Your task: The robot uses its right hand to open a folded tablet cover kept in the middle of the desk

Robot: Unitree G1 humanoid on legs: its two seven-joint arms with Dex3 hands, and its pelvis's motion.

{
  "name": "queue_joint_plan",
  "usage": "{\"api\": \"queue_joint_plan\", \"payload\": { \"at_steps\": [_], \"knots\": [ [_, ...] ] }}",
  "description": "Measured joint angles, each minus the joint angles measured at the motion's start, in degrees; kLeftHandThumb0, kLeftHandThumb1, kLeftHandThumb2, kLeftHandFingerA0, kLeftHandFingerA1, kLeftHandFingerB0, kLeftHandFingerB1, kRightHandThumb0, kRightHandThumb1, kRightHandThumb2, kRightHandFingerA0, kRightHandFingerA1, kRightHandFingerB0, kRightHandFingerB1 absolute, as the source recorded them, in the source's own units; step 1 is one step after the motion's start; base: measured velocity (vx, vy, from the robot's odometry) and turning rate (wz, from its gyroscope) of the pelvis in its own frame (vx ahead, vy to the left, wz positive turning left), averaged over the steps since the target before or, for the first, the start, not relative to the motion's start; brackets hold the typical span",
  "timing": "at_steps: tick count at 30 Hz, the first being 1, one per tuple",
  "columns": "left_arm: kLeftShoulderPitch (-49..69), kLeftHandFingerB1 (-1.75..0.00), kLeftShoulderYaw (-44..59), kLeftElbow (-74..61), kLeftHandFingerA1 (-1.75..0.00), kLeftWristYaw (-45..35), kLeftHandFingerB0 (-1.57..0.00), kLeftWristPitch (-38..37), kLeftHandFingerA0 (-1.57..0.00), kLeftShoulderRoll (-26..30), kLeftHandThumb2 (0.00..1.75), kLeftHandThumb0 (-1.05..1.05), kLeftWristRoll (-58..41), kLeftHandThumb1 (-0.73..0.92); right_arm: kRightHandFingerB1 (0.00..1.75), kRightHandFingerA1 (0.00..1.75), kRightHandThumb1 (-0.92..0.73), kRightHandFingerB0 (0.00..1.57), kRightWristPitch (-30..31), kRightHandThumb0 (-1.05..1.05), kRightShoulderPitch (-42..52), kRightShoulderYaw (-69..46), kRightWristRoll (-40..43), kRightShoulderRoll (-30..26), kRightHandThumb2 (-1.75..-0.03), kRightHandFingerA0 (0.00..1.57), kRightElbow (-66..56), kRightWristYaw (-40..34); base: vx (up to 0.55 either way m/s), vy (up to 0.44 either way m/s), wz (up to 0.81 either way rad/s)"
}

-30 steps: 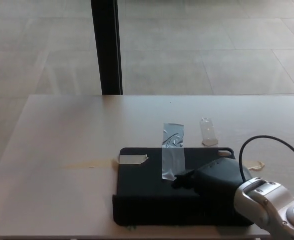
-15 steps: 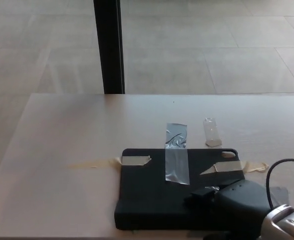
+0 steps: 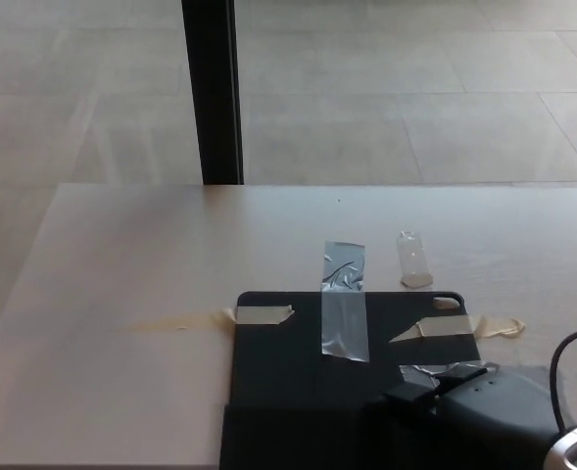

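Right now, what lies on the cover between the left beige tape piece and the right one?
In the head view, a silver-grey tape strip crosses the tablet cover far edge between them.

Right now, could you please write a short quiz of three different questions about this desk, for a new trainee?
1. True or false: a strip of silver-grey tape runs from the desk onto the far edge of the black tablet cover.
2. Which hand shows at the near edge of the cover? A) left B) right C) both
3. Fill in: behind the desk stands a black ____.

Key: 1 true; 2 B; 3 post.
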Motion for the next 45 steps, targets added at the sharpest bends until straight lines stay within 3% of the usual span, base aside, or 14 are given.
{"api": "queue_joint_plan", "payload": {
  "at_steps": [4, 15, 16, 17, 19, 20, 24, 29, 30, 31, 32, 37, 38, 45],
  "knots": [
    [-0.1, -0.64, -0.1, 0.1, -0.80, 0.0, -0.39, 0.0, -0.66, 0.1, 0.92, -0.78, 0.0, 0.58, 0.38, 0.62, -0.92, 0.33, 1.1, -0.94, 4.1, -2.2, 1.0, 0.4, -0.80, 0.57, -2.9, 0.0, 0.00, 0.000, 0.00],
    [-0.5, -0.61, -0.3, 0.1, -0.80, 0.0, -0.42, 0.0, -0.72, 0.2, 0.64, -0.78, -0.2, 0.78, 0.37, 0.74, -0.92, 0.27, 0.9, -0.91, 17.7, -10.7, 7.9, 7.6, -0.82, 0.68, -5.7, -2.3, 0.00, 0.000, 0.00],
    [-0.5, -0.61, -0.3, 0.1, -0.80, 0.0, -0.41, 0.0, -0.71, 0.2, 0.64, -0.78, -0.2, 0.78, 0.49, 0.78, -0.82, 0.25, 0.9, -0.85, 18.5, -11.5, 8.6, 8.3, -1.21, 0.67, -5.9, -2.5, 0.00, 0.000, 0.00],
    [-0.6, -0.61, -0.4, 0.1, -0.81, 0.1, -0.42, 0.0, -0.74, 0.2, 0.64, -0.80, -0.2, 0.78, 0.38, 0.71, -0.92, 0.33, 0.8, -0.90, 19.4, -12.4, 9.3, 9.1, -0.83, 0.69, -6.0, -2.7, 0.00, 0.000, 0.00],
    [-0.7, -0.61, -0.6, 0.1, -0.82, 0.2, -0.40, 0.0, -0.73, 0.2, 0.64, -0.79, -0.2, 0.78, 0.52, 0.73, -0.80, 0.34, 0.7, -0.83, 20.7, -13.7, 10.5, 10.3, -1.16, 0.68, -6.3, -3.0, 0.00, 0.000, 0.00],
    [-0.8, -0.61, -0.7, 0.1, -0.82, 0.2, -0.37, 0.0, -0.67, 0.3, 0.63, -0.79, -0.2, 0.77, 0.37, 0.76, -0.92, 0.38, 0.7, -0.86, 21.6, -14.4, 11.2, 10.9, -0.76, 0.71, -6.5, -3.2, 0.00, 0.000, 0.00],
    [-1.2, -0.64, -0.5, 0.2, -0.80, 0.1, -0.37, 0.0, -0.65, 0.5, 0.93, -0.80, -0.5, 0.58, 0.39, 0.84, -0.92, 0.36, 1.1, -0.92, 28.7, -15.4, 14.1, 12.4, -0.77, 0.71, -7.0, -2.4, 0.00, 0.000, 0.00],
    [-1.4, -0.61, -0.4, 0.3, -0.80, 0.1, -0.40, 0.0, -0.69, 1.1, 0.63, -0.80, -0.8, 0.77, 0.38, 0.78, -0.92, 0.34, 3.2, -0.95, 34.6, -16.9, 17.8, 13.1, -0.78, 0.71, -7.7, -0.1, 0.00, 0.000, 0.00],
    [-1.4, -0.60, -0.4, 0.4, -0.80, 0.1, -0.40, 0.0, -0.69, 1.2, 0.63, -0.80, -0.9, 0.77, 0.48, 0.73, -0.78, 0.25, 3.8, -0.89, 35.2, -17.2, 18.3, 13.2, -1.19, 0.65, -8.3, 0.3, 0.00, 0.000, 0.00],
    [-1.4, -0.60, -0.4, 0.4, -0.80, 0.1, -0.40, 0.0, -0.68, 1.3, 0.64, -0.79, -0.9, 0.78, 0.36, 0.65, -0.92, 0.31, 4.5, -0.90, 35.6, -17.6, 18.7, 13.2, -0.79, 0.67, -8.8, 0.7, 0.00, 0.000, 0.00],
    [-1.3, -0.63, -0.5, 0.4, -0.79, 0.1, -0.38, 0.0, -0.64, 1.3, 0.93, -0.80, -0.9, 0.59, 0.38, 0.65, -0.91, 0.28, 5.3, -0.91, 35.7, -18.0, 19.0, 13.3, -0.81, 0.65, -9.3, 1.0, 0.00, 0.000, 0.00],
    [-1.2, -0.61, -0.8, 0.4, -0.78, 0.2, -0.41, 0.0, -0.69, 1.3, 0.64, -0.77, -0.9, 0.78, 0.53, 0.76, -0.82, 0.31, 9.0, -0.85, 36.0, -19.2, 20.3, 13.5, -1.19, 0.67, -11.0, 2.5, 0.00, 0.000, 0.00],
    [-1.2, -0.61, -0.9, 0.5, -0.79, 0.2, -0.42, 0.0, -0.70, 1.3, 0.64, -0.78, -0.9, 0.78, 0.46, 0.71, -0.92, 0.36, 9.8, -0.89, 36.1, -19.8, 20.8, 13.7, -0.85, 0.67, -11.1, 2.8, 0.00, 0.000, 0.00],
    [-1.0, -0.64, -1.3, 0.8, -0.79, 0.3, -0.39, 0.0, -0.66, 1.4, 0.93, -0.79, -0.9, 0.58, 0.43, 0.64, -0.92, 0.33, 12.1, -0.79, 36.4, -24.1, 25.2, 14.2, -0.75, 0.65, -12.4, 5.1, 0.00, 0.000, 0.00]
  ]
}}
